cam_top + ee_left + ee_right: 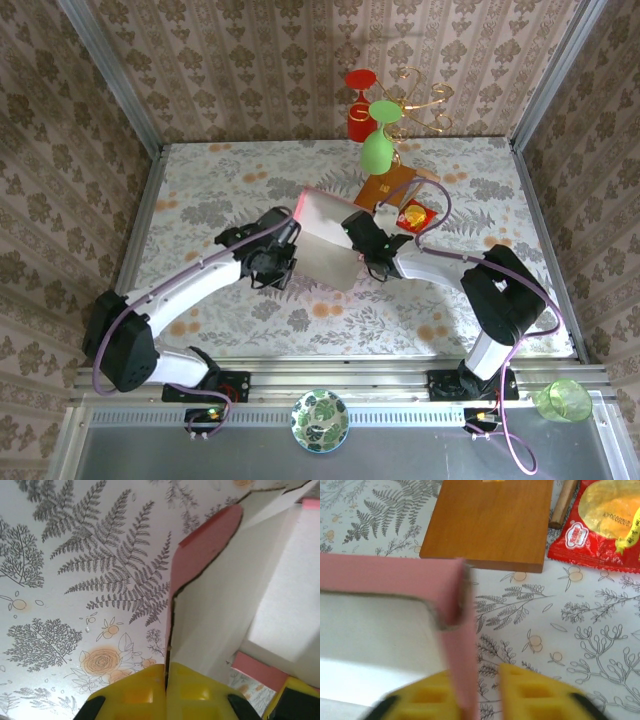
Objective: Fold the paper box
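Beyond the paper box (385, 575), the board (490, 520), the red packet (600, 525) and seemingly a stick (563, 502) run off the top edge.

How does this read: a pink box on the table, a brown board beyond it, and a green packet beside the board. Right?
Not quite: the packet is red and yellow, not green, as the right wrist view shows. The rest stands: the pink box is on the table, with the brown board beyond it and the packet beside the board.
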Controlling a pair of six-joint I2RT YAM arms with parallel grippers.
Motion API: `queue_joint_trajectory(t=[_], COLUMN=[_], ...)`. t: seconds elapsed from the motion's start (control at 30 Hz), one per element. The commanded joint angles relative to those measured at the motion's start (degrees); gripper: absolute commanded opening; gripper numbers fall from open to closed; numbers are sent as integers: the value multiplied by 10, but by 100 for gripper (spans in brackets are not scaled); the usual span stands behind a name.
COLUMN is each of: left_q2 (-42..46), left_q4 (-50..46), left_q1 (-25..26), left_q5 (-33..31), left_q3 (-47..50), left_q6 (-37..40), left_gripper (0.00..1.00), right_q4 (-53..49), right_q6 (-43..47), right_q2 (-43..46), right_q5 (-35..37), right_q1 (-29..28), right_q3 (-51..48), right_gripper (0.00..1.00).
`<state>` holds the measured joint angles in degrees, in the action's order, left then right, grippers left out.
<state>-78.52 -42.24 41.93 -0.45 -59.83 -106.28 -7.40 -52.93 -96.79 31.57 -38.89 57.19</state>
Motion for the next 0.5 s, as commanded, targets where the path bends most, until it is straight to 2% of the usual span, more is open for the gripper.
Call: queue_joint_trajectory(t=[0.0, 0.07, 0.27, 0.37, 0.47], left_q2=[-13, -14, -28, -32, -50], left_q4=[-148, -166, -213, -209, -193], left_q1=[-30, -44, -77, -98, -119], left_q5=[-39, -52, -99, -106, -89], left_q3=[-50, -70, -135, -153, -188], left_q6=[59, 117, 326, 433, 581], left_gripper=[0, 0, 0, 0, 0], right_q4=[-95, -156, -308, -322, -281], right_q6=[-61, -82, -132, -133, -73], right_q2=[40, 60, 136, 184, 213], right_q5=[-20, -59, -192, -215, -223], right_q1=[-1, -1, -5, -7, -5], right_q3=[44, 79, 153, 154, 146], right_gripper=[54, 66, 71, 74, 74])
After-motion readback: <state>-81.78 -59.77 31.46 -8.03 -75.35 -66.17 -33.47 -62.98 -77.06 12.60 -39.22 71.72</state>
